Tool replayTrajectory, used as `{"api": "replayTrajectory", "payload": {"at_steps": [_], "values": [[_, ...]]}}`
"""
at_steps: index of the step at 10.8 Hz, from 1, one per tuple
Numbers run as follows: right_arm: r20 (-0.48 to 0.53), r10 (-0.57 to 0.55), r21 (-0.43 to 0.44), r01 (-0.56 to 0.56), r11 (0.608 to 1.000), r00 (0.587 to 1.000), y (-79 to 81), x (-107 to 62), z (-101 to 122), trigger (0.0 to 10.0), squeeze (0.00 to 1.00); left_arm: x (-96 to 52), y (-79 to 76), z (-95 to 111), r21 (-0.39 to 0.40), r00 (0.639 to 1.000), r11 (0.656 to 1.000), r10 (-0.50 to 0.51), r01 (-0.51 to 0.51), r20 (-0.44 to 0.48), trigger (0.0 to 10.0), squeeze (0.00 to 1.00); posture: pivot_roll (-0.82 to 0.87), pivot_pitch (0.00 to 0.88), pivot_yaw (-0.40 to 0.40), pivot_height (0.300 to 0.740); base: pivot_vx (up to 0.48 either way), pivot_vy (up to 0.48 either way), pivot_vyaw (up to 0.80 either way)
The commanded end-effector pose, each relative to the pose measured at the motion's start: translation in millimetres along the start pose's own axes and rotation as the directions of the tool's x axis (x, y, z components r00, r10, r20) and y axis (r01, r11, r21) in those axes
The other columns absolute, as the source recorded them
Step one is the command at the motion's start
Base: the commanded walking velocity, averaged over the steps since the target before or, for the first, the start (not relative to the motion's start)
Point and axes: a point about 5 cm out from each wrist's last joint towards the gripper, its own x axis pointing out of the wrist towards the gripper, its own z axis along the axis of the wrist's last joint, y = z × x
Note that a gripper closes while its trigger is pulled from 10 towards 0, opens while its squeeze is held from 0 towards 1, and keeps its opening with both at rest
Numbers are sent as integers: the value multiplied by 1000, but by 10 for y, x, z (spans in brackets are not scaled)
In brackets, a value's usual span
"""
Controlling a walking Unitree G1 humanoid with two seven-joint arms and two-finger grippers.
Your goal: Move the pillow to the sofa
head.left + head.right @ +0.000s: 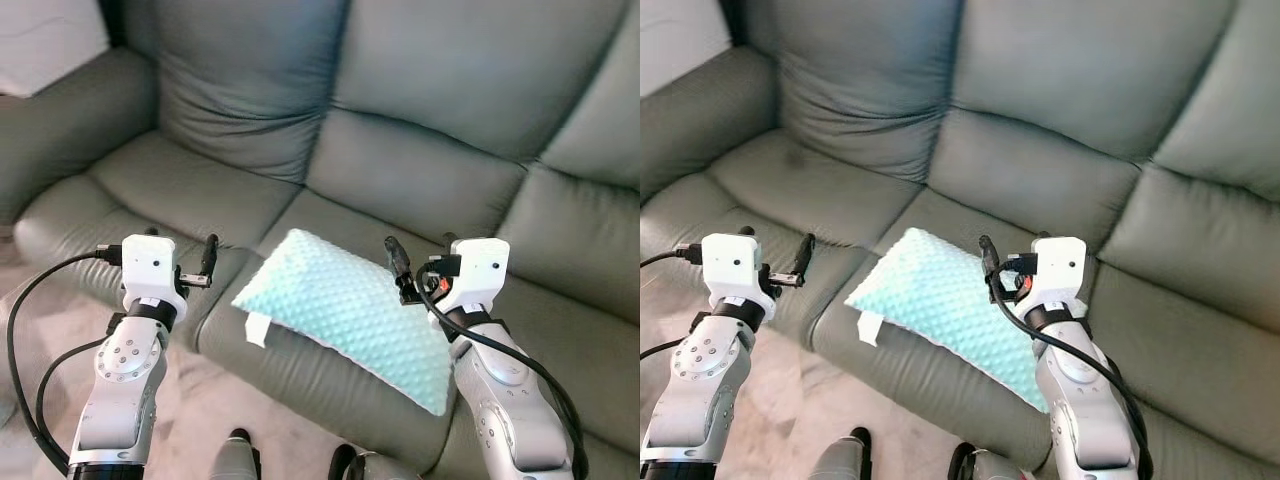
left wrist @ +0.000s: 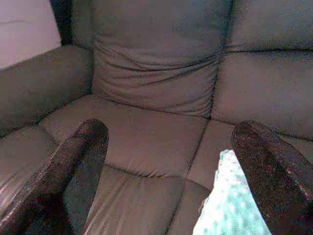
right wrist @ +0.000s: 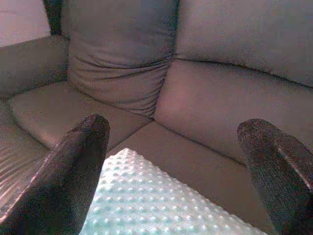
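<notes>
Your pillow (image 1: 345,312), mint and dotted, lies tilted on the sofa (image 1: 420,180), on the seat's front edge, one corner overhanging at about 5 o'clock. Your left gripper (image 1: 180,252) hovers spread at its 9 o'clock, not touching it; your right gripper (image 1: 425,258) hangs spread over its 2 o'clock edge. Bare grey seat cushions stretch toward 12 o'clock, with pale floor (image 1: 200,400) below the front.

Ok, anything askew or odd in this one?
Only mildly: the pillow lies diagonally on the sofa seat's front edge, one corner seeming to overhang. Both the left gripper and the right gripper are open, off it.
</notes>
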Motion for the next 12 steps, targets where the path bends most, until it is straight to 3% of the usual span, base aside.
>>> {"api": "replayTrajectory", "payload": {"at_steps": [1,8,12], "values": [[-7,8,-4,-8,1000,1000,3,-20,-13,10000,0,-21,4,-7,-3,1000,1000,3,-3,-10,10000,0,-57,185,-52,740,0,0,800],[-18,16,4,-16,1000,1000,17,-42,-26,10000,0,-36,-33,-30,-46,999,999,-20,18,-34,10000,0,-63,199,-57,740,0,0,800],[-26,20,5,-19,1000,999,23,-46,-35,10000,0,-43,-29,-45,-58,998,998,-22,19,-51,10000,0,-63,204,-58,740,0,0,0]]}}
